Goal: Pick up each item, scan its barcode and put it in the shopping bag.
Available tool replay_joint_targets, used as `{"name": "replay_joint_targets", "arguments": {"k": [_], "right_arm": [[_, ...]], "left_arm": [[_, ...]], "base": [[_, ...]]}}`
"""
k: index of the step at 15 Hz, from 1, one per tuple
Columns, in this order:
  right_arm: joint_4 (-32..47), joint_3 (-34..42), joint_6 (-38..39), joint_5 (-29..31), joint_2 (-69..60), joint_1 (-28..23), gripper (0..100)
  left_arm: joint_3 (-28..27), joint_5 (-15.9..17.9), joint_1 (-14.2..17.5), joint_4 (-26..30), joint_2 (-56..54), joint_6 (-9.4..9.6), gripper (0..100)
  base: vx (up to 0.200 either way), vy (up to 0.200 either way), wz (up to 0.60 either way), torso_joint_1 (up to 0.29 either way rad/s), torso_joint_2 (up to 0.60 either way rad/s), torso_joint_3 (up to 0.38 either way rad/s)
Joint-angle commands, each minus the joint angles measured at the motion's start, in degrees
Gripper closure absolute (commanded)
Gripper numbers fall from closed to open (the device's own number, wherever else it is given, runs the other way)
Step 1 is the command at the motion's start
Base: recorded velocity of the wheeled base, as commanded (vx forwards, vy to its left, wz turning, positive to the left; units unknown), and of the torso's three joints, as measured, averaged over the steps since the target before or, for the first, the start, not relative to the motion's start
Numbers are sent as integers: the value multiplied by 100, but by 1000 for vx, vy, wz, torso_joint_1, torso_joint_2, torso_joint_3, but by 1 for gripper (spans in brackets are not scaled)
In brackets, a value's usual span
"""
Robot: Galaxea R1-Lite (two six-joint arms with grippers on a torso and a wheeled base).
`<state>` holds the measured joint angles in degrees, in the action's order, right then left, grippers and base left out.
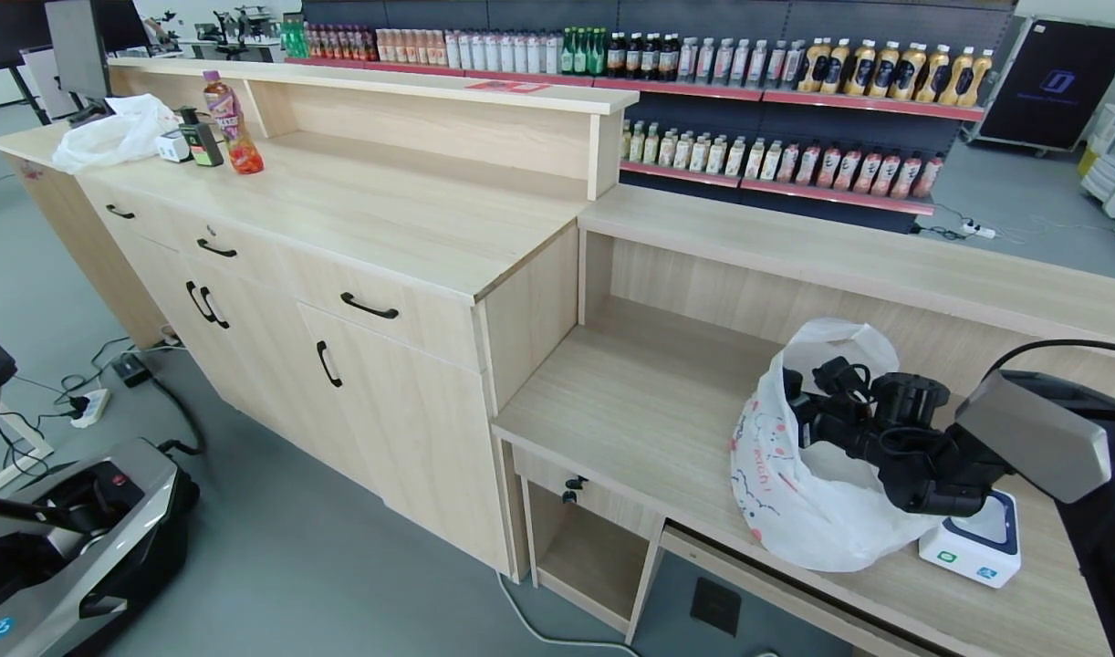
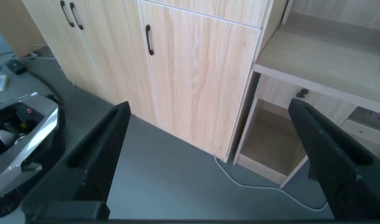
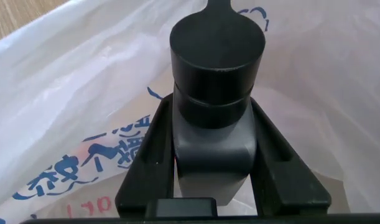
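Inside the mouth of the white shopping bag (image 1: 795,493) on the lower desk (image 1: 649,401), a black-capped bottle (image 3: 217,43) is clamped by the right gripper (image 3: 216,118). The left gripper (image 2: 208,149) is spread wide above the floor, so the bag is left unbraced. Thin film could be snagged on withdrawal and the bag dragged off the desk's front edge.

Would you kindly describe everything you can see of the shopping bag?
The shopping bag is thin, translucent white plastic with blue and red print, crumpled, its mouth open upward. It sits on the lower wooden counter beside a white scanner. The right gripper is inside its mouth, shut on a grey bottle with a black cap.
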<state>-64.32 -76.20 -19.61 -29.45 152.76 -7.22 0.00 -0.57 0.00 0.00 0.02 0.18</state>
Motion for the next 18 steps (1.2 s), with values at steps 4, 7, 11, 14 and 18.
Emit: {"name": "replay_joint_targets", "arguments": {"k": [4,7,11,14,18], "right_arm": [[60,35,-42,10,35,-8,100],[68,71,-34,1,-27,-8,0],[51,361,-25,1,-273,-8,0],[121,730,-51,89,-836,1,0],[1035,1239,-948,256,-1820,-166,0]], "left_arm": [[0,-4,0,0,-2,-1,0],[0,-4,0,0,-2,-1,0],[0,-4,0,0,-2,-1,0],[0,-4,0,-9,-2,-1,0],[0,-4,0,0,-2,-1,0]], "base": [[0,0,0,0,0,0],[0,0,0,0,0,0],[0,0,0,0,0,0],[0,0,0,0,0,0],[0,0,0,0,0,0]]}}
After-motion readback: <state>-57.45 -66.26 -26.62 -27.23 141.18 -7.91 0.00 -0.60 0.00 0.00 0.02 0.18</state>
